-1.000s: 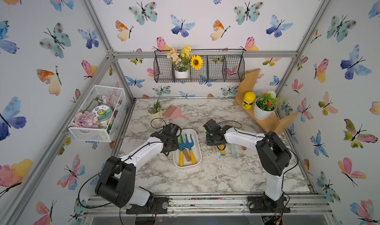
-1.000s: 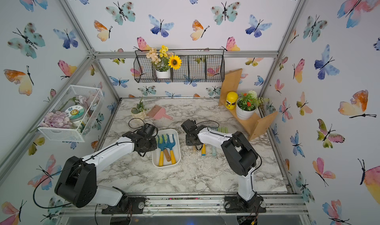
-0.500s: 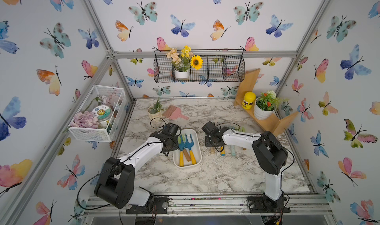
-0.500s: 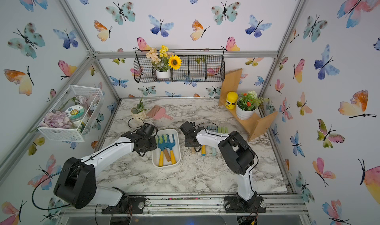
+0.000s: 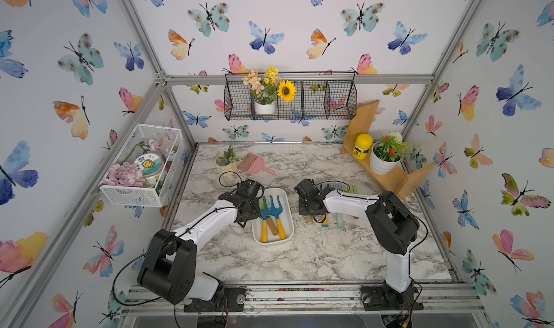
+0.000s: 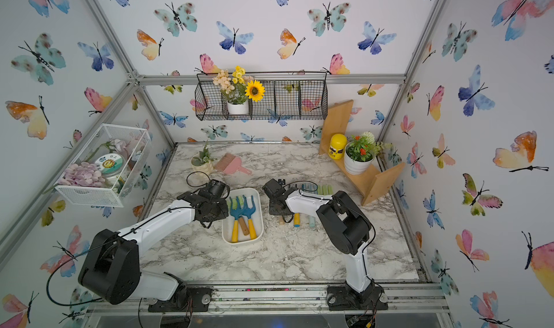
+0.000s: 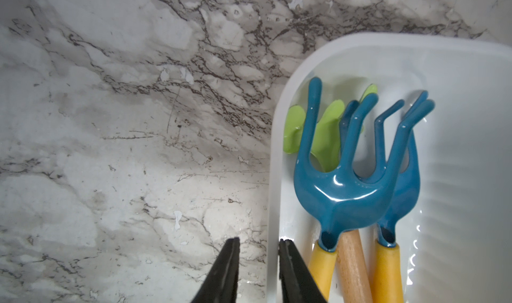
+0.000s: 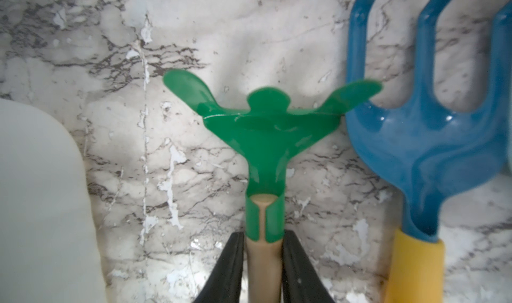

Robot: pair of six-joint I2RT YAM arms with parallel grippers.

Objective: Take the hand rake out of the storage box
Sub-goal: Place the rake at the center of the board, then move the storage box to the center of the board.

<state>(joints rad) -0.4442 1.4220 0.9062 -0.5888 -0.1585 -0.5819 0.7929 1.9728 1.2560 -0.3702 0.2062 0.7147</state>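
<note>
While left hand (image 7: 259,241) narrowly straddles box (image 7: 388,39) rim, right hand (image 8: 263,234) flanks wooden rake (image 8: 266,138) handle — grip unclear.

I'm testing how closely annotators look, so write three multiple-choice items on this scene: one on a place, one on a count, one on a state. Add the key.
1. The yellow jar stands: A in the white mesh basket; B on the wooden shelf; C in the storage box.
2. Blue-headed rakes in the storage box: A one; B four; C two.
3. The fingers of the right end effector: A flank the handle of the green rake; B spread wide over nothing; C reach into the storage box.

Key:
1 B, the jar sits on the shelf's board in both top views.
2 C, two blue heads show in the left wrist view.
3 A, one finger stands close on each side of the handle in the right wrist view.
</note>
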